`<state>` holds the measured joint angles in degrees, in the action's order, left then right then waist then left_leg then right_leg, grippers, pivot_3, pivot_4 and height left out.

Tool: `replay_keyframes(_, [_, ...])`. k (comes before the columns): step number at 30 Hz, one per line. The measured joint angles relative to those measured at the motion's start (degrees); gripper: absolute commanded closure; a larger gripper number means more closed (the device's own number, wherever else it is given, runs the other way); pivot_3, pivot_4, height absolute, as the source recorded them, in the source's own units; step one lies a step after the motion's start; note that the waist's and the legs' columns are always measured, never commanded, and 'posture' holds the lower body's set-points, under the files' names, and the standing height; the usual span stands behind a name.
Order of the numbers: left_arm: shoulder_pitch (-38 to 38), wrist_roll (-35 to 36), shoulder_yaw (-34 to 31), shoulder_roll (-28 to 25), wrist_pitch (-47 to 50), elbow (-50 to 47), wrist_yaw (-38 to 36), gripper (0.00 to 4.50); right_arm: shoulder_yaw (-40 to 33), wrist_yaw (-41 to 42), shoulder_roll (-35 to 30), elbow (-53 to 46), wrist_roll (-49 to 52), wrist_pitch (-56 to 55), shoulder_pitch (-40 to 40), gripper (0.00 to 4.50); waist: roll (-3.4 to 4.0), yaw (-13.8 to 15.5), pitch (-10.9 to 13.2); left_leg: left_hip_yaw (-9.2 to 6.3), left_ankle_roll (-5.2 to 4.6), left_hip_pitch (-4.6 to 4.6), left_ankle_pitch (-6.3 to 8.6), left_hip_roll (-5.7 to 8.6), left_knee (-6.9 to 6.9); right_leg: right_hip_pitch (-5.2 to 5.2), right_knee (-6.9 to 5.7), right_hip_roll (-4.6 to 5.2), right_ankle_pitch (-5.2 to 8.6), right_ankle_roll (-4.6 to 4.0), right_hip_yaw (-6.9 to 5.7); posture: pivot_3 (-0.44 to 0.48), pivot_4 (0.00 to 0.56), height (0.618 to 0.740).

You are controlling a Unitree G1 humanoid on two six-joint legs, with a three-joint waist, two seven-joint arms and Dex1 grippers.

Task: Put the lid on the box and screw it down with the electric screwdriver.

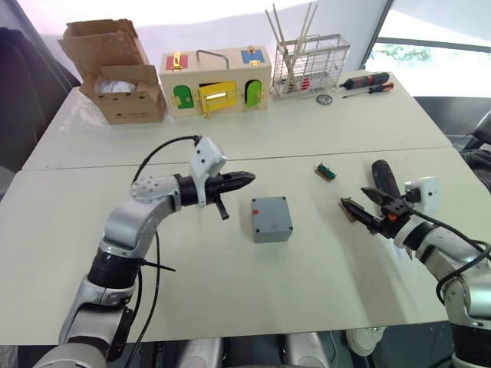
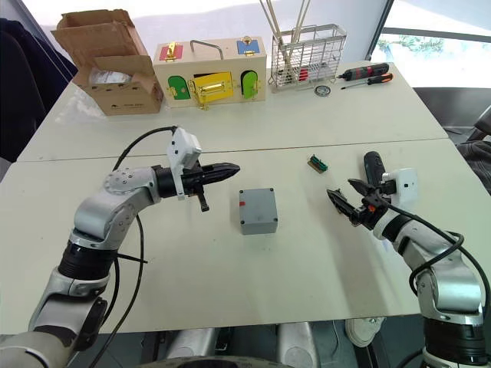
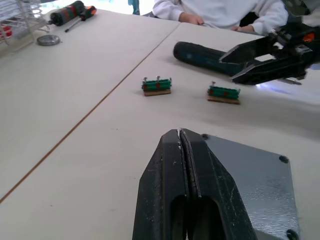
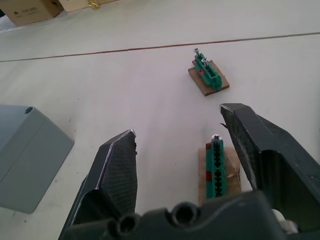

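The grey box (image 1: 271, 219) stands mid-table with the flat grey lid (image 3: 250, 172) lying on top of it, corner holes showing. Just left of the box and a little above the table, my left gripper (image 1: 245, 180) is shut on nothing, its fingers (image 3: 182, 165) pointing past the lid's far-left corner. The black and dark-blue electric screwdriver (image 1: 383, 179) lies on the table at the right. My right gripper (image 1: 355, 197) is open directly in front of it, hovering over a small green terminal block (image 4: 216, 167) that sits between its spread fingers.
A second green terminal block (image 1: 325, 172) lies between the box and the screwdriver. Along the far edge are a cardboard carton (image 1: 115, 77), a wooden latch box (image 1: 215, 80), a wire rack (image 1: 311, 65) and hand screwdrivers (image 1: 368, 81). A person in white sleeves (image 3: 215, 10) sits at the table's right side.
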<state>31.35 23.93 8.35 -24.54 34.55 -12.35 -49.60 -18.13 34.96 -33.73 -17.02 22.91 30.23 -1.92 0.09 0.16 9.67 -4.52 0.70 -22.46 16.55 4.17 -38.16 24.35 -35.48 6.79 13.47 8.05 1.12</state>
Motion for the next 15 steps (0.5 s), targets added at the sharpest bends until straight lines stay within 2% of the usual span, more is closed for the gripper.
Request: replay_keyframes(15, [-6.69,4.55,2.18,-6.27,8.32,-13.73,-1.22,4.50,3.59,-2.45,-0.38,5.12,-2.09,1.78,-2.20,1.38,0.01,0.44,0.00,0.00,-0.01,0.00,0.00,-0.01,-0.03,-0.02,-0.01,0.01,0.00,0.00,0.04,0.000,0.150,0.734])
